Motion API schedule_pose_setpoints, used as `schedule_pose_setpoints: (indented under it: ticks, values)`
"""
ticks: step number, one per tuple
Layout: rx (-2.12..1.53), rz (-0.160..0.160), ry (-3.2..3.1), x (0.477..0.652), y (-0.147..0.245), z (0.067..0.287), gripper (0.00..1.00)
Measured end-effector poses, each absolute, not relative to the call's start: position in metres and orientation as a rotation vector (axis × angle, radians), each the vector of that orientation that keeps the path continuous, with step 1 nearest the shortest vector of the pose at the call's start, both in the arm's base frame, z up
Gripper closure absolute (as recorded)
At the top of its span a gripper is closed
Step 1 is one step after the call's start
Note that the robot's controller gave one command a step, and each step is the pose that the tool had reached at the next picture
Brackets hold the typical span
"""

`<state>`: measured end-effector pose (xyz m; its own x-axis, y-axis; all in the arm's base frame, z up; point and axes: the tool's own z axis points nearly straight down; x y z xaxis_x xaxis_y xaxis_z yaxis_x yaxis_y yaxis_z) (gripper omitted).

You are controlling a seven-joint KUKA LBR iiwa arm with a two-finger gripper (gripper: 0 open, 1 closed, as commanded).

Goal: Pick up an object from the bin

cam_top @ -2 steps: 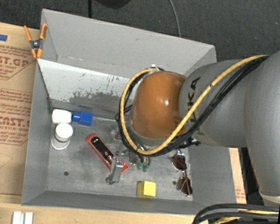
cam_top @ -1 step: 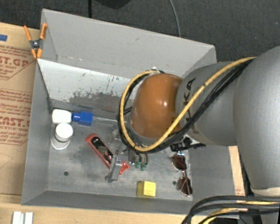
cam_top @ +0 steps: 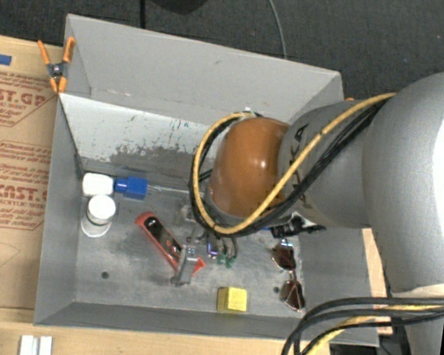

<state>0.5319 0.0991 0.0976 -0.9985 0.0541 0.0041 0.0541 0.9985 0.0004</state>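
My gripper (cam_top: pixel 185 267) reaches down under the arm's orange cover to the middle of the bin floor. Its tip sits at the right end of a red and black stick-shaped tool (cam_top: pixel 156 236), which lies slanted from upper left to lower right. Whether the tool is gripped I cannot tell. A small yellow block (cam_top: pixel 232 299) lies just right of and below the gripper, near the front wall. A small green and blue piece (cam_top: pixel 223 254) shows right beside the gripper's body.
A white bottle with a white cap (cam_top: pixel 99 214) stands at the left, with a white and blue thing (cam_top: pixel 116 186) behind it. Brown sunglasses (cam_top: pixel 287 274) lie at the right, partly under the arm. The arm hides the bin's right rear.
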Motion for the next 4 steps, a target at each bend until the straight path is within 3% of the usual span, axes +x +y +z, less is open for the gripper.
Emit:
schedule_pose_setpoints:
  ticks: [1, 2, 4]
  values:
    - [-0.106, -0.007, -3.142, 0.552, 0.088, 0.070, 1.00]
    - [-0.106, -0.007, -3.142, 0.552, 0.088, 0.070, 1.00]
    - [-0.093, -0.010, -3.149, 0.555, 0.089, 0.142, 1.00]
